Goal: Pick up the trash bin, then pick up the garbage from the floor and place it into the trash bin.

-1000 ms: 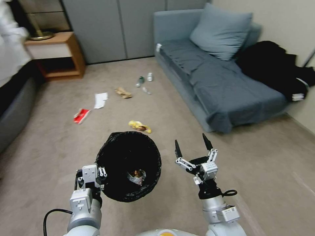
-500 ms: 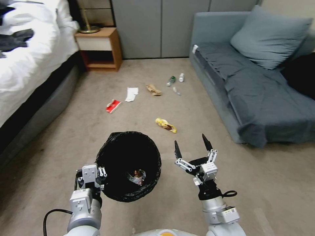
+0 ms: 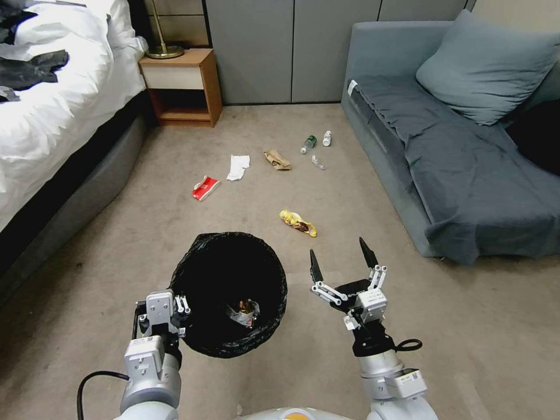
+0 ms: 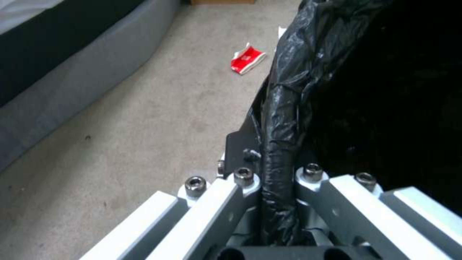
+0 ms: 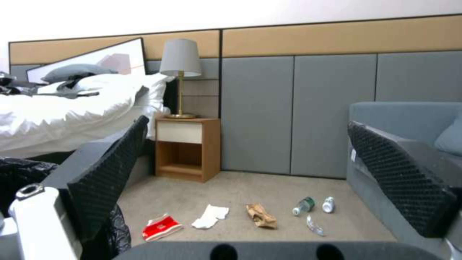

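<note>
Beige carpet [image 3: 175, 233] runs between a white-sheeted bed [image 3: 52, 105] and a grey sofa [image 3: 455, 151], with a wooden nightstand [image 3: 184, 87] at the far wall. Left hand [image 3: 166, 315] clenched on the bag-wrapped rim of the trash bin [image 3: 201, 280], bin held off the floor close in front of the robot; some scraps already lie inside. Right hand [image 3: 343, 262] released, fingers spread, raised just beside the bin.

Garbage on the floor: yellow snack wrapper [image 3: 298, 223] nearest, just ahead of the right hand; red-white packet [image 3: 206, 187], white tissue [image 3: 238, 167], brown paper bag [image 3: 277, 160], green-labelled bottle [image 3: 308, 143] and small white bottle [image 3: 326, 138] farther off.

Judgement: go for the wrapper first. Lower the open right hand straight over it, pinch across its narrow middle, and keep the bin level meanwhile.
</note>
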